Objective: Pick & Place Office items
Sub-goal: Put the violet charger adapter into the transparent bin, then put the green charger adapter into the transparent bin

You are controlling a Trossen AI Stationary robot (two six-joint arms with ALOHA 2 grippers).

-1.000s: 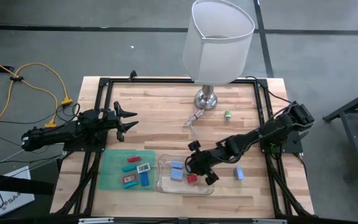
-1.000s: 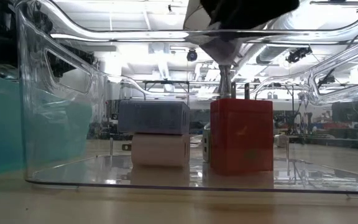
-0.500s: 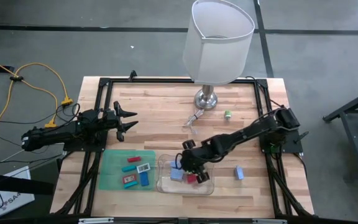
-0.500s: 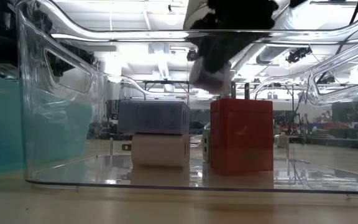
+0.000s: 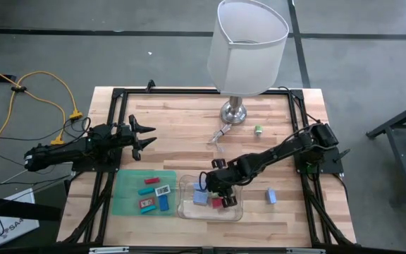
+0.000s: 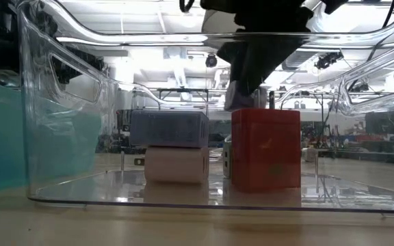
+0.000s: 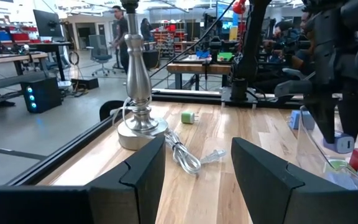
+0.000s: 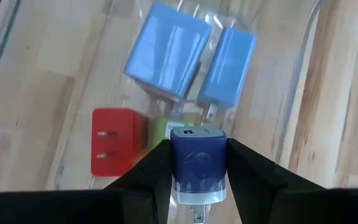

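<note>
My right gripper (image 5: 216, 186) hangs over the clear plastic tray (image 5: 189, 210), shut on a dark blue plug block (image 8: 196, 160). In the low view that block (image 6: 241, 96) hangs just above a red block (image 6: 265, 147). In the tray lie two light blue blocks (image 8: 169, 50) (image 8: 229, 57), the red block (image 8: 112, 142) and a green piece (image 8: 160, 129). Several more items lie on the green mat (image 5: 127, 201). A light blue block (image 5: 271, 195) and a small green piece (image 5: 258, 130) rest on the bare wood. My left gripper (image 5: 144, 136) waits open at the table's left edge. My right gripper pinches the dark blue plug block by its two opposite sides (image 8: 174, 163) between its two fingers (image 8: 149, 173). The fingers slant down from the table's right. The block hangs clear above the tray, its white prong end (image 8: 196, 211) toward the wrist.
A white-shaded lamp (image 5: 249, 46) with a silver base (image 5: 235, 113) stands at the far middle, its cord and plug (image 5: 220, 134) lying on the wood. Black frame rails (image 5: 111, 127) run along the table's sides.
My right gripper has gone straight down over the tray, rolling its wrist, still shut on the dark blue block. In the low view the block has sunk to just above the red block.
</note>
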